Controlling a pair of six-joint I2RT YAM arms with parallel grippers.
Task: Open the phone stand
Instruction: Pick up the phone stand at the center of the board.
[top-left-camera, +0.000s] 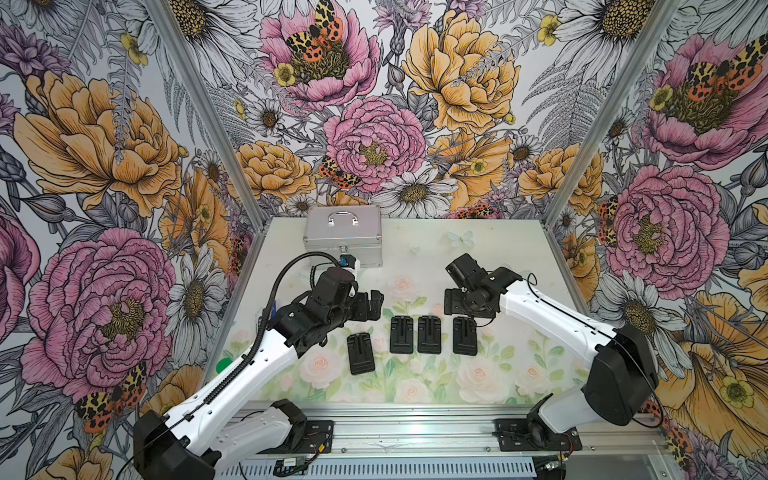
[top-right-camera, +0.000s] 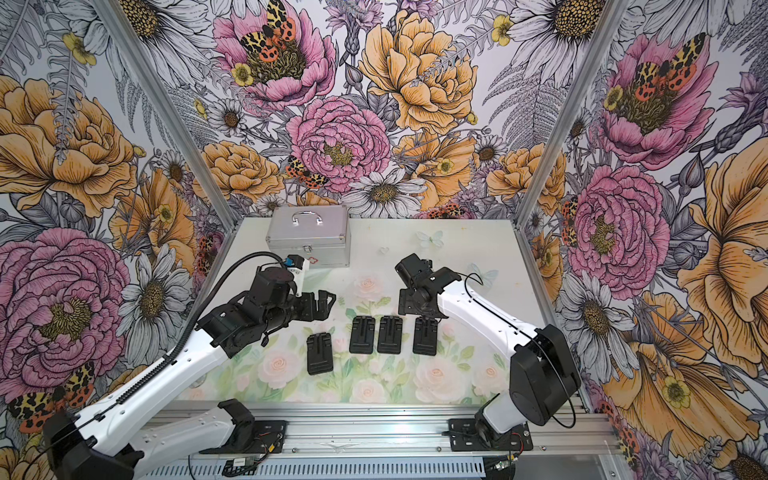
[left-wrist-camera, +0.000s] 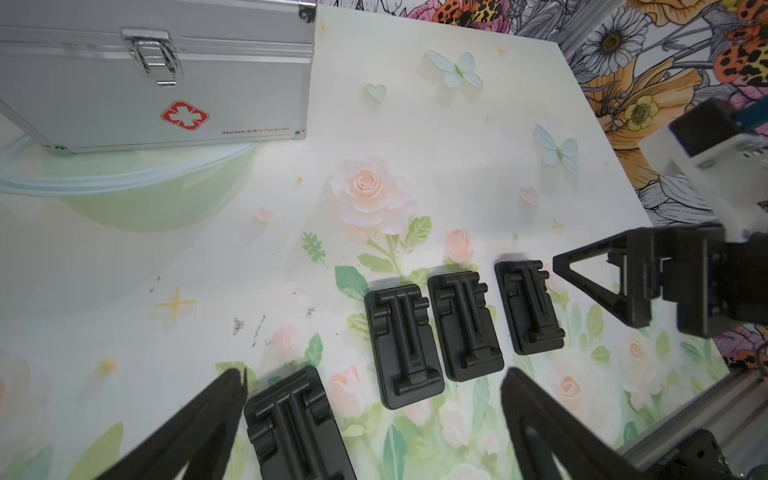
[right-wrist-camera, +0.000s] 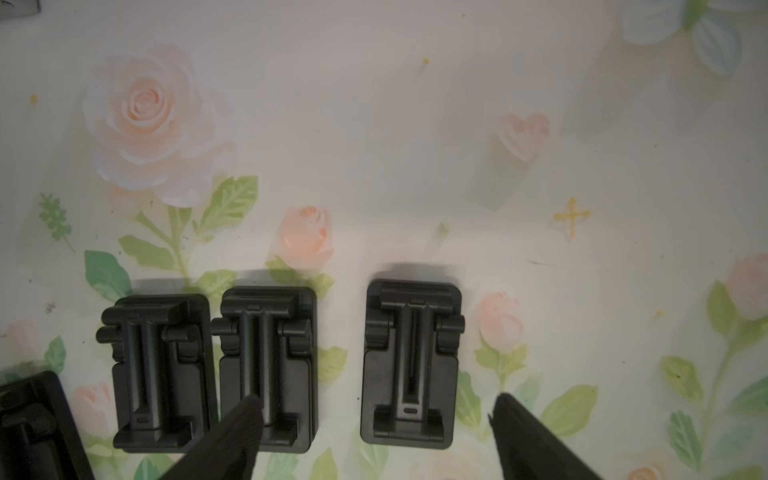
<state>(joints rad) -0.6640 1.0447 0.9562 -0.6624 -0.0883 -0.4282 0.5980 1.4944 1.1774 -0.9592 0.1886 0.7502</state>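
Several black phone stands lie folded flat in a row at mid-table. The rightmost phone stand (top-left-camera: 465, 336) (right-wrist-camera: 411, 365) lies between the fingers of my right gripper (top-left-camera: 471, 318) (right-wrist-camera: 376, 409), which hovers over it, open and not touching it. One right fingertip (right-wrist-camera: 249, 411) overlaps the neighbouring stand (right-wrist-camera: 266, 365) in the right wrist view. My left gripper (top-left-camera: 371, 305) (left-wrist-camera: 374, 384) is open and empty above the table, just behind the leftmost stand (top-left-camera: 362, 354) (left-wrist-camera: 291, 428), which shows close to one left fingertip (left-wrist-camera: 232, 390).
A shut silver first-aid case (top-left-camera: 343, 237) stands at the back left of the table. An aluminium rail (top-left-camera: 415, 432) carrying both arm bases runs along the front edge. Flowered walls close in the left, back and right sides.
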